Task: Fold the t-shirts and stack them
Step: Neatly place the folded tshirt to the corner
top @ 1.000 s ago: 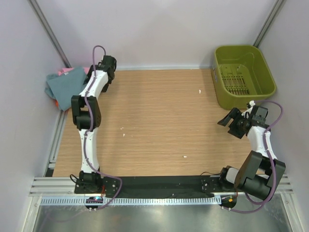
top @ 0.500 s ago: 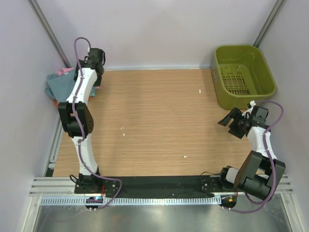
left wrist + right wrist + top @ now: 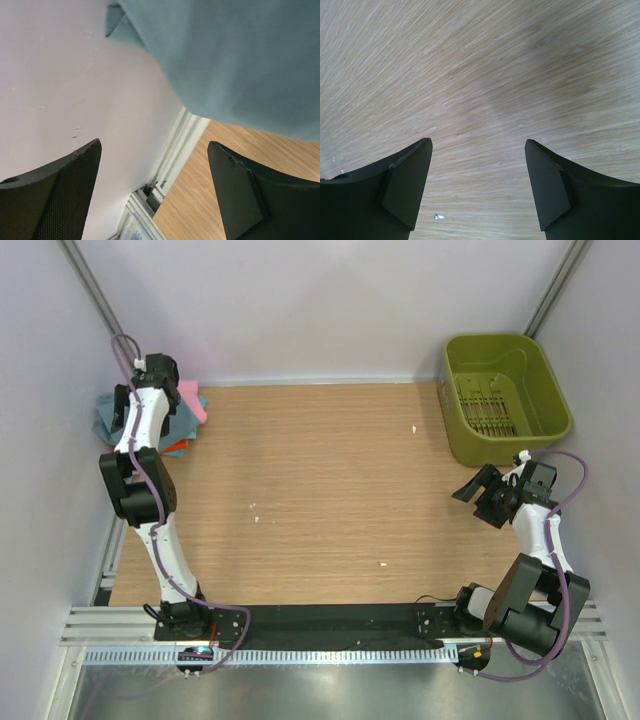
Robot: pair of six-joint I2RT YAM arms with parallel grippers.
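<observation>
Hovering at the table's far-left corner, the left gripper (image 3: pixel 154 150) has its fingers spread wide with nothing between them. In its wrist view a blue-grey shirt (image 3: pixel 240 55) fills the upper right, hanging above and past the fingertips without touching either one. The pale side wall (image 3: pixel 60 75) takes up the left of that view. A metal rail (image 3: pixel 170 150) runs along the foot of the wall, and a wedge of wooden table (image 3: pixel 210 200) shows at the lower right.

From the top camera, the t-shirts (image 3: pixel 108 418) lie in a loose, unfolded pile in that same corner, pushed up against the side wall and partly off the wood. The blue-grey one is on the wall side of the pile. A pink shirt (image 3: pixel 190 400) shows just to the right of the left arm's wrist. A strip of orange shirt (image 3: pixel 177 447) pokes out at the near edge of the pile. The left arm stretches straight over the heap and hides its middle.

The right gripper (image 3: pixel 468 485) is well apart from the pile, low over the table's right side and pointing left, just in front of the olive basket (image 3: pixel 497 337) in the far-right corner. Its fingers are also spread and grip nothing. Its wrist view shows only bare wood between them, with a small white speck (image 3: pixel 438 216) near the left finger.
</observation>
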